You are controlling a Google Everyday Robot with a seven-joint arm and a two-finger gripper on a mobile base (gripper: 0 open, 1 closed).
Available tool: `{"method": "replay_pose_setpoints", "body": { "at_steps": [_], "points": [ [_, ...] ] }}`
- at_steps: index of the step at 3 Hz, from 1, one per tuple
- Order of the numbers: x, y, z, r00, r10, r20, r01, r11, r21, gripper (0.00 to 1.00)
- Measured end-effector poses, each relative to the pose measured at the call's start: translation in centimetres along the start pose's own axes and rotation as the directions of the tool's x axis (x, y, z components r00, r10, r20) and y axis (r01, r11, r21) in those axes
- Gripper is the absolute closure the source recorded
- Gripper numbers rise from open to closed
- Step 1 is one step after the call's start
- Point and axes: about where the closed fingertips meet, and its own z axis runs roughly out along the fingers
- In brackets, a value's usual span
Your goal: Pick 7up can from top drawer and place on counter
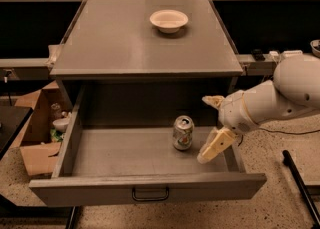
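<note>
The 7up can (183,132) stands upright in the open top drawer (145,188), right of the middle, near the back. My gripper (210,128) reaches in from the right, just right of the can and apart from it. Its fingers are spread wide: one finger (215,145) points down into the drawer, the other (214,101) sits higher. It holds nothing. The counter (125,43) is the flat grey top above the drawer.
A white bowl (169,20) sits on the counter towards the back. An open cardboard box (37,133) with clutter stands on the floor to the left. A dark rod (300,183) lies on the floor at the right. Shelves with clutter run along the back.
</note>
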Motion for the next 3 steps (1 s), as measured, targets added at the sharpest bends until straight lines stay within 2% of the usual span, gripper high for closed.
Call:
{"method": "replay_pose_setpoints", "body": {
  "at_steps": [2, 3],
  "points": [
    [3.9, -3.1, 5.9, 0.995, 0.088, 0.046, -0.09, 0.9948, 0.046, 0.0],
    [4.9, -4.4, 8.1, 0.989, 0.128, 0.069, -0.133, 0.9891, 0.063, 0.0]
  ]
}}
